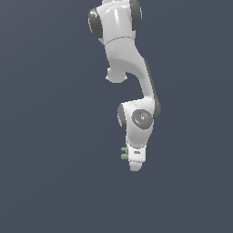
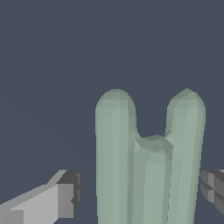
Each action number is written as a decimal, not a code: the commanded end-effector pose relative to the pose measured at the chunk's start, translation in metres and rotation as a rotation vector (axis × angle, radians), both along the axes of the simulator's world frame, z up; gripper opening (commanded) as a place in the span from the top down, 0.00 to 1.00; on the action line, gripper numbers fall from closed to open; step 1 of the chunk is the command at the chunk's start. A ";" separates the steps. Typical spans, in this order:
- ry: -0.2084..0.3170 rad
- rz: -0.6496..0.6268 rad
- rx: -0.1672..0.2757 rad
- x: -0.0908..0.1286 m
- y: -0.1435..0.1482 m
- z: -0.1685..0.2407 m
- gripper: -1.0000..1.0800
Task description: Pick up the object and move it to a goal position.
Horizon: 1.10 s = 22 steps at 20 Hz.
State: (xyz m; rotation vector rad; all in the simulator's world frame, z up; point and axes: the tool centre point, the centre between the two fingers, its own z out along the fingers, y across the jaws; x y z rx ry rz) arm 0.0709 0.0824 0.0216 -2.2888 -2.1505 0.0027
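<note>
I have the small pale sage-green object of rounded bars (image 2: 148, 162) sitting right between the fingers of the white gripper (image 1: 134, 164). In the wrist view its two rounded ends run straight away from the camera, so its long axis lies across the line on which the fingers close. That is the relation my next move depends on: the fingers have to meet its narrow flanks, not its ends.

In the same view, one grey finger pad (image 2: 68, 192) stands clearly apart from the nearer green bar, with dark background showing in the gap. The other pad (image 2: 214, 188) sits just beside the far bar, and I cannot tell whether it touches. I judge the jaws to be spread wider than the object, not yet clamped.

In the exterior view the object (image 1: 124, 153) shows only as a couple of green stubs poking out on the exterior view's left of the gripper, low on the arm. I see no containers and no goal marker in either view.
</note>
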 end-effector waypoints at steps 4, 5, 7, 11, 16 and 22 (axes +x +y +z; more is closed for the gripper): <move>-0.002 0.000 0.000 0.002 0.000 -0.003 1.00; -0.002 0.000 0.000 0.002 0.000 -0.003 1.00; -0.002 0.000 0.000 0.002 0.000 -0.003 1.00; -0.002 0.000 0.000 0.002 0.000 -0.003 1.00; -0.002 0.000 0.000 0.002 0.000 -0.002 1.00; -0.008 0.011 0.000 0.003 -0.007 0.017 1.00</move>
